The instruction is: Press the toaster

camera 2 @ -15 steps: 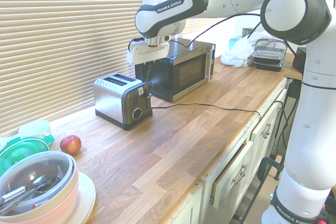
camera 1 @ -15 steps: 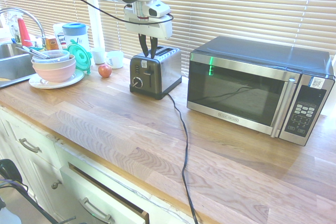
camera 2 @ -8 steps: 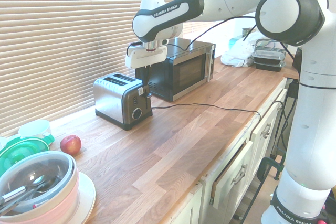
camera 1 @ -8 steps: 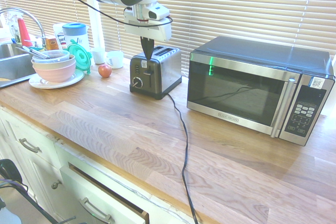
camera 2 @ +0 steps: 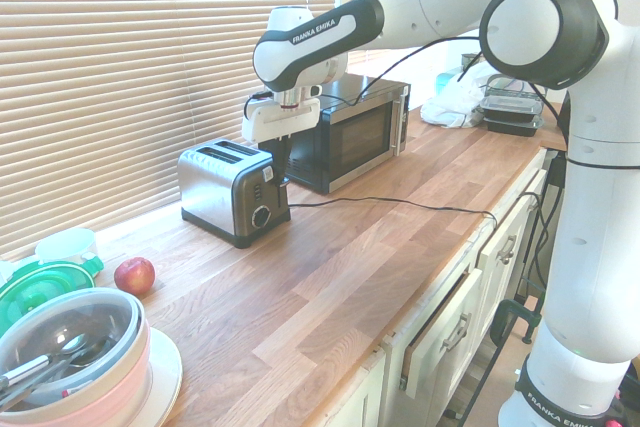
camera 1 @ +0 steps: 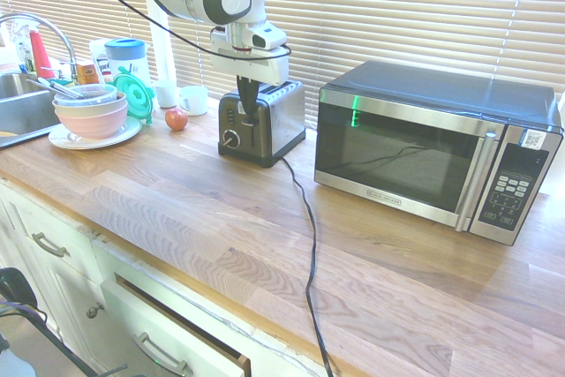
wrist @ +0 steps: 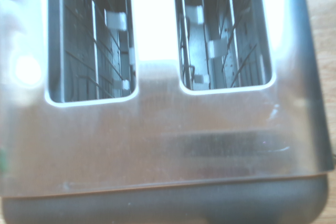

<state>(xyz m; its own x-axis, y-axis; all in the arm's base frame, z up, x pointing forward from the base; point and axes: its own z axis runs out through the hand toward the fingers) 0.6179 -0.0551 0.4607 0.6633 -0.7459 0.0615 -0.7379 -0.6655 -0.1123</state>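
The toaster [camera 1: 269, 121] is a small steel two-slot one with a black front panel and a round knob, standing on the wooden counter left of the microwave. My gripper [camera 1: 249, 117] hangs straight down at the toaster's front panel, fingers shut into a single dark point at about lever height. In the second exterior view the toaster [camera 2: 225, 190] shows its steel side, and the gripper [camera 2: 282, 161] is at its front upper edge. Whether the tips touch the lever I cannot tell. The wrist view looks straight down on the toaster's top [wrist: 157, 145] and both empty slots.
A large steel-and-black microwave [camera 1: 433, 152] stands right of the toaster. The black cord [camera 1: 309, 236] runs over the counter's front edge. A red apple [camera 1: 177, 118], stacked bowls [camera 1: 90, 112] on a plate, cups and a sink [camera 1: 18, 99] are at the left.
The fingers have come together from partly open to shut. The gripper has dropped from above the toaster's top to its front panel.
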